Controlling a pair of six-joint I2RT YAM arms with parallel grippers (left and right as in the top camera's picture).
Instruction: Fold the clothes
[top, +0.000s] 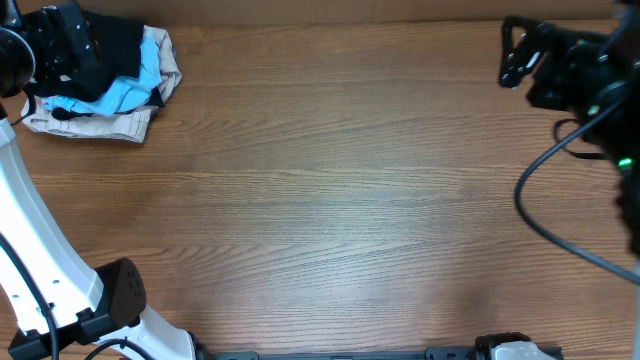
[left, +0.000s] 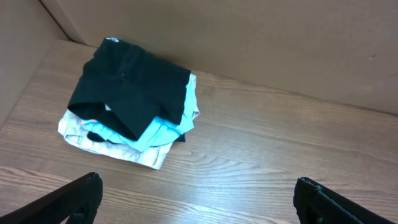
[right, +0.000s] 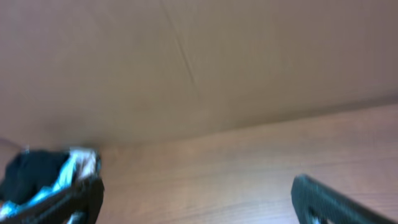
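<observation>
One black garment (left: 130, 87) tops one light-blue shirt (left: 157, 132) and one beige garment (left: 148, 159) at ten o'clock — left gripper (left: 196, 199), right gripper (right: 196, 196) spread wide, empty.

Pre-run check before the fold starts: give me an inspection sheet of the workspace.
Surface: brown wood-grain table, one clothes pile at its far left corner.
Job's things: plain black soft garment, rumpled, on top of the pile.
Clutter: light-blue shirt and beige garment beneath it.
Grippers: left gripper open, empty, short of the pile; right gripper open, empty.
Cables: black cable looping over the table's right side.
Surroundings: brown cardboard wall behind the table.
</observation>
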